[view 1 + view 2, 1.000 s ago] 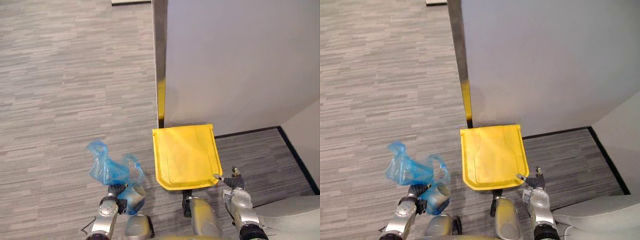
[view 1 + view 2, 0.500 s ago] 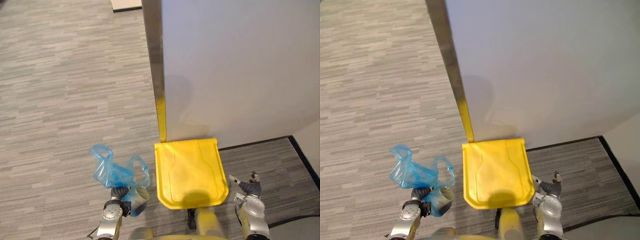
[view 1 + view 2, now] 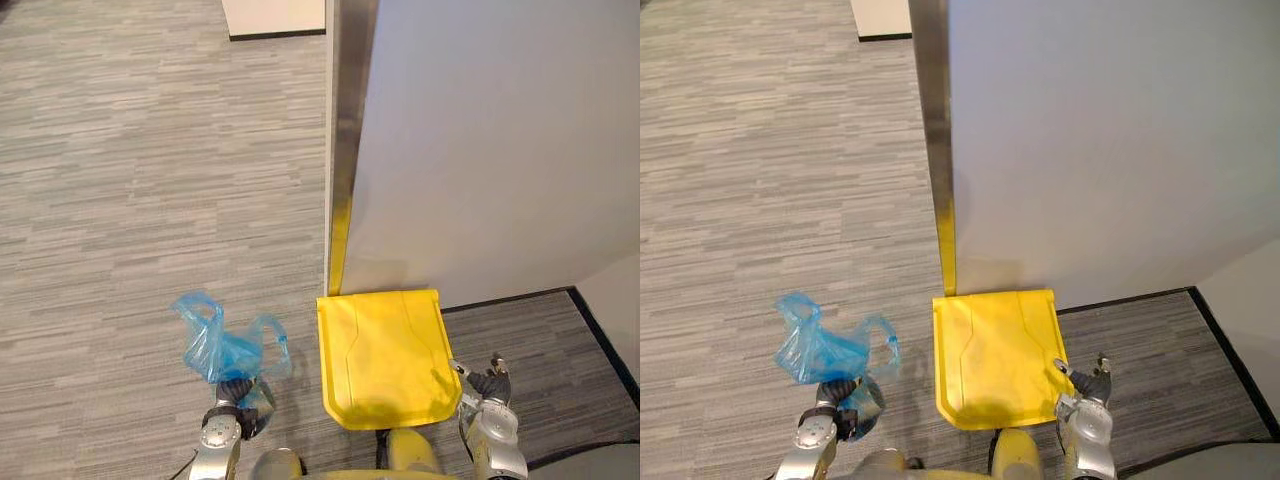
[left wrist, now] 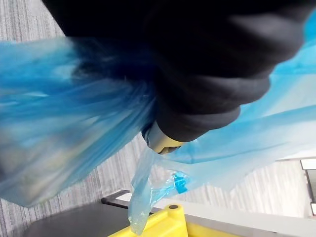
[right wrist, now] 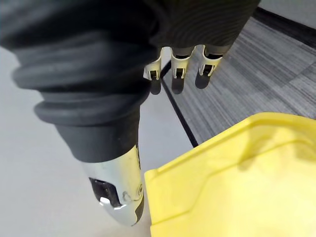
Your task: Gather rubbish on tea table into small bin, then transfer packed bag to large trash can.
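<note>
The large trash can shows from above by its shut yellow lid (image 3: 385,355), standing against a grey wall. My left hand (image 3: 236,393) is to the lid's left, low in the head views, shut on the gathered top of a blue plastic bag (image 3: 225,345); the bag's loops stick up above it. In the left wrist view the blue bag (image 4: 64,128) wraps round my hand, with the yellow lid (image 4: 165,224) just past it. My right hand (image 3: 489,385) is at the lid's right front corner, fingers (image 5: 177,74) relaxed, thumb (image 5: 118,192) beside the lid's edge (image 5: 237,182).
A grey wall panel (image 3: 490,140) with a metal edge post (image 3: 345,130) rises right behind the can. Grey carpet (image 3: 150,180) spreads to the left. A dark skirting strip (image 3: 600,325) runs along the right. A pale cabinet base (image 3: 275,15) stands far back.
The whole picture has shifted, so the camera moved. My right hand's thumb is still by the lid's right front corner. The bag stays in my left hand.
</note>
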Robot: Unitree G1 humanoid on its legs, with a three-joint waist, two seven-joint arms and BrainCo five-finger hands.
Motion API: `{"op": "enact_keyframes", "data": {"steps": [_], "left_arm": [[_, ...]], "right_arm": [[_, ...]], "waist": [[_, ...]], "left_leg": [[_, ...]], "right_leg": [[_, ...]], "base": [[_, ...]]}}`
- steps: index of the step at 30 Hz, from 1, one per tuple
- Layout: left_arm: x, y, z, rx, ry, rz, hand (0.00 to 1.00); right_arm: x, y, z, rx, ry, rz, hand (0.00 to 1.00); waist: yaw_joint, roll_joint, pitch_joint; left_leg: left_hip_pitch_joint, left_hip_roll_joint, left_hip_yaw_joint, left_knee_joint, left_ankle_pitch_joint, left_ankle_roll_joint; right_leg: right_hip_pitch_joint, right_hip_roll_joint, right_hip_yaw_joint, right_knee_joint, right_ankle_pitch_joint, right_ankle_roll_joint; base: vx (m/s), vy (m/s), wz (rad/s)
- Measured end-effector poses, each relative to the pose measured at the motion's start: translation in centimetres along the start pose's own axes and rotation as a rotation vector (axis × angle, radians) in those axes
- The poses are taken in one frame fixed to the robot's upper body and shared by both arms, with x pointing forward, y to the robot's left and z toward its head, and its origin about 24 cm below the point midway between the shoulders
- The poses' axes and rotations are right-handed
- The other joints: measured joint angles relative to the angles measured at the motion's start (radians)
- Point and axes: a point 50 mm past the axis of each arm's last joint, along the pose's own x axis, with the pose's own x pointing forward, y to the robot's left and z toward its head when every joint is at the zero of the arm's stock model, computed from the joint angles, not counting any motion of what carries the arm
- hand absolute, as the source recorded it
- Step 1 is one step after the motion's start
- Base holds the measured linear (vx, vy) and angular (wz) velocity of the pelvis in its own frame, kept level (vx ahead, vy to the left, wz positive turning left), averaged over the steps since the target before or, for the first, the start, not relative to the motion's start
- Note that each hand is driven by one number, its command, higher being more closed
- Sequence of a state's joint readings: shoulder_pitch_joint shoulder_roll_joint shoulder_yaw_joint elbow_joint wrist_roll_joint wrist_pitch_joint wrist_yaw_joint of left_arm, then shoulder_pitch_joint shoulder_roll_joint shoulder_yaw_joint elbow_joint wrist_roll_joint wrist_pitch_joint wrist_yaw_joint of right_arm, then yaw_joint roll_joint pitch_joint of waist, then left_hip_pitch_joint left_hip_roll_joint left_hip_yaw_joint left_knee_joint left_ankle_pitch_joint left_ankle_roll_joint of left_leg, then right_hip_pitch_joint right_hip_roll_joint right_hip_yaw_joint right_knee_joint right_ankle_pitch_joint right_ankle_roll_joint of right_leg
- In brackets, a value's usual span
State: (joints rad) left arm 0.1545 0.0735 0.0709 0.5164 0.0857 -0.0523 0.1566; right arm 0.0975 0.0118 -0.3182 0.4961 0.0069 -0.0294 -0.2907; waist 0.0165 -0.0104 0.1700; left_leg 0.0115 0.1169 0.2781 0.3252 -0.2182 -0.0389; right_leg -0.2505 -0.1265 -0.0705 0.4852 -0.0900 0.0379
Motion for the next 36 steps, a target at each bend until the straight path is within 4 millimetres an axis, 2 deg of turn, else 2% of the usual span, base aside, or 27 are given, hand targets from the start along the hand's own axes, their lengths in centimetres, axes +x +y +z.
{"op": "enact_keyframes", "data": {"steps": [1, 3, 4, 5, 6, 7, 8, 9, 10, 12, 14, 15, 16, 18, 20, 21, 22, 24, 25, 26, 31, 33, 36], "left_arm": [[0.1, 0.4, 0.2, 0.002, -0.009, 0.009, 1.00], [0.2, 1.1, 0.2, 0.004, -0.008, 0.031, 1.00], [0.0, 1.1, -0.1, -0.007, 0.010, 0.037, 1.00], [-0.4, 0.6, -0.9, -0.022, 0.038, 0.026, 1.00], [-0.6, 0.2, -0.9, -0.036, 0.035, 0.022, 1.00], [-0.3, 0.1, -0.7, -0.033, 0.030, 0.020, 1.00], [-0.1, -0.1, -0.4, -0.037, 0.024, 0.014, 1.00], [-0.2, -0.5, -0.3, -0.045, 0.025, 0.007, 1.00], [-0.3, -1.1, -0.4, -0.049, 0.026, -0.013, 1.00], [-0.3, -1.2, -0.5, -0.047, 0.030, -0.018, 1.00], [-0.1, -1.2, -0.2, -0.029, 0.017, -0.026, 1.00], [-0.1, -1.5, -0.1, -0.020, 0.012, -0.044, 1.00], [-0.3, -1.7, -0.2, -0.021, 0.017, -0.049, 1.00], [-0.3, -1.7, -0.4, -0.019, 0.022, -0.052, 1.00], [-0.4, -1.8, -0.8, -0.016, 0.041, -0.054, 1.00], [-0.4, -1.8, -1.0, -0.015, 0.046, -0.054, 1.00], [-0.4, -1.8, -1.1, -0.014, 0.052, -0.055, 1.00], [-0.3, -1.7, -1.0, -0.007, 0.050, -0.056, 1.00], [-0.3, -1.6, -1.0, -0.004, 0.052, -0.054, 1.00], [-0.4, -1.5, -1.4, -0.001, 0.063, -0.052, 1.00], [-0.9, -1.0, -2.7, 0.017, 0.112, -0.045, 1.00], [-1.0, -1.1, -3.2, 0.021, 0.132, -0.047, 1.00], [-1.0, -0.9, -3.5, 0.031, 0.145, -0.047, 1.00]], "right_arm": [[-0.2, 0.4, -0.3, -0.018, 0.009, 0.022, 0.00], [0.0, 1.1, -0.3, -0.033, 0.015, 0.050, 0.00], [0.2, 1.4, 0.0, -0.040, 0.007, 0.059, 0.00], [0.6, 1.8, 0.3, -0.045, 0.004, 0.067, 0.00], [1.1, 1.7, 0.8, -0.060, -0.007, 0.065, 0.00], [1.3, 2.3, 0.7, -0.071, 0.011, 0.080, 0.00], [1.6, 2.3, 1.1, -0.086, 0.002, 0.086, 0.00], [1.9, 2.2, 1.4, -0.096, -0.008, 0.085, 0.00], [2.2, 2.1, 2.0, -0.107, -0.027, 0.087, 0.00], [2.3, 2.0, 2.2, -0.114, -0.034, 0.084, 0.00], [2.3, 1.6, 2.0, -0.121, -0.029, 0.073, 0.00], [2.3, 1.6, 2.1, -0.120, -0.034, 0.071, 0.00], [2.5, 1.4, 2.3, -0.125, -0.041, 0.067, 0.00], [2.5, 1.3, 2.2, -0.128, -0.040, 0.064, 0.00], [2.4, 1.0, 1.9, -0.132, -0.030, 0.059, 0.00], [2.4, 0.6, 1.8, -0.132, -0.027, 0.048, 0.00], [2.4, 0.4, 1.6, -0.127, -0.017, 0.041, 0.00], [2.3, 0.2, 0.9, -0.114, 0.008, 0.031, 0.00], [2.1, -0.2, 0.2, -0.106, 0.036, 0.018, 0.00], [2.0, -0.3, 0.0, -0.108, 0.042, 0.018, 0.00], [1.6, -1.0, -1.0, -0.121, 0.070, 0.006, 0.00], [1.6, -1.1, -1.4, -0.124, 0.087, 0.002, 0.00], [1.5, -1.2, -1.8, -0.130, 0.105, 0.002, 0.00]], "waist": [[0.000, -0.024, 0.000], [0.005, -0.058, -0.007], [0.004, -0.049, -0.003], [0.022, -0.026, -0.019], [0.032, -0.003, -0.013], [0.029, -0.047, 0.002], [0.030, -0.033, 0.007], [0.030, -0.003, 0.020], [0.027, 0.038, 0.032], [0.020, 0.062, 0.043], [0.009, 0.055, 0.041], [-0.005, 0.051, 0.043], [-0.004, 0.052, 0.043], [-0.005, 0.051, 0.043], [-0.007, 0.056, 0.040], [-0.010, 0.064, 0.036], [-0.016, 0.082, 0.027], [-0.033, 0.082, 0.025], [-0.026, 0.078, 0.024], [-0.027, 0.078, 0.024], [-0.031, 0.085, -0.002], [-0.030, 0.087, -0.004], [-0.031, 0.079, -0.010]], "left_leg": [[-0.005, -0.014, -0.003, 0.013, -0.003, 0.006], [-0.046, -0.021, -0.010, 0.072, -0.005, 0.009], [-0.078, -0.020, -0.012, 0.113, -0.003, 0.013], [-0.127, -0.020, -0.034, 0.066, -0.023, 0.011], [-0.125, -0.018, -0.033, -0.027, 0.025, 0.018], [-0.145, -0.042, -0.015, 0.007, 0.035, 0.022], [-0.192, -0.029, -0.029, 0.025, 0.041, 0.011], [-0.199, -0.007, -0.035, 0.024, 0.053, 0.001], [-0.210, 0.022, -0.050, 0.003, 0.078, -0.017], [-0.207, 0.057, -0.061, -0.043, 0.134, -0.040], [-0.207, 0.038, -0.094, -0.111, 0.217, -0.086], [-0.215, 0.040, -0.102, -0.087, 0.213, -0.080], [-0.208, 0.039, -0.100, -0.044, 0.188, -0.050], [-0.185, 0.038, -0.098, -0.004, 0.150, -0.043], [-0.120, 0.035, -0.081, -0.036, 0.133, -0.039], [-0.092, 0.023, -0.079, -0.104, 0.134, -0.039], [-0.069, 0.024, -0.079, -0.183, 0.136, -0.041], [-0.064, 0.016, -0.084, -0.229, 0.148, -0.042], [-0.053, 0.002, -0.081, -0.240, 0.146, -0.044], [-0.045, -0.004, -0.080, -0.242, 0.146, -0.044], [-0.024, -0.027, -0.071, -0.281, 0.146, -0.044], [0.005, -0.020, -0.070, -0.292, 0.159, -0.053], [0.024, -0.010, -0.070, -0.298, 0.164, -0.048]], "right_leg": [[-0.011, -0.034, 0.003, 0.168, -0.074, 0.023], [-0.021, -0.050, 0.007, 0.197, -0.094, 0.035], [-0.014, -0.030, -0.006, 0.168, -0.084, 0.036], [0.034, -0.001, 0.029, 0.033, -0.103, 0.052], [0.024, 0.008, 0.049, 0.083, -0.147, 0.063], [0.026, -0.019, 0.076, 0.117, -0.218, 0.070], [0.032, -0.007, 0.068, 0.019, -0.229, 0.048], [0.043, 0.016, 0.054, -0.024, -0.189, 0.035], [0.078, 0.060, 0.036, -0.121, -0.125, 0.021], [0.107, 0.095, 0.016, -0.203, -0.063, 0.000], [0.102, 0.085, -0.019, -0.215, -0.046, -0.021], [0.092, 0.074, -0.038, -0.220, -0.037, -0.034], [0.080, 0.070, -0.038, -0.216, -0.028, -0.045], [0.062, 0.061, -0.038, -0.215, -0.012, -0.046], [0.057, 0.050, -0.039, -0.234, 0.014, -0.034], [0.059, 0.053, -0.041, -0.258, 0.030, -0.023], [0.066, 0.062, -0.060, -0.298, 0.054, -0.011], [0.103, 0.052, -0.083, -0.370, 0.097, 0.004], [0.147, 0.049, -0.090, -0.446, 0.143, 0.013], [0.162, 0.044, -0.090, -0.468, 0.160, 0.011], [0.209, 0.030, -0.089, -0.554, 0.202, 0.028], [0.229, 0.036, -0.089, -0.565, 0.207, 0.031], [0.249, 0.049, -0.091, -0.579, 0.211, 0.021]], "base": [[0.01, -0.068, 0.41], [-0.03, -0.134, 0.10], [-0.18, -0.133, -0.11], [-0.26, -0.073, -0.27], [-0.29, -0.079, -0.18], [-0.26, -0.147, -0.02], [-0.19, -0.165, 0.13], [-0.19, -0.163, 0.01], [-0.15, -0.079, -0.07], [-0.20, -0.166, 0.11], [-0.16, -0.147, 0.49], [-0.14, -0.090, 0.38], [-0.14, -0.081, 0.22], [-0.17, -0.015, 0.04], [-0.18, 0.076, 0.09], [-0.16, 0.116, 0.13], [-0.13, 0.106, 0.24], [-0.14, 0.138, 0.32], [-0.12, 0.154, 0.12], [-0.09, 0.124, -0.04], [-0.02, 0.042, -0.01], [0.08, -0.031, -0.03], [0.08, -0.027, -0.05]]}}
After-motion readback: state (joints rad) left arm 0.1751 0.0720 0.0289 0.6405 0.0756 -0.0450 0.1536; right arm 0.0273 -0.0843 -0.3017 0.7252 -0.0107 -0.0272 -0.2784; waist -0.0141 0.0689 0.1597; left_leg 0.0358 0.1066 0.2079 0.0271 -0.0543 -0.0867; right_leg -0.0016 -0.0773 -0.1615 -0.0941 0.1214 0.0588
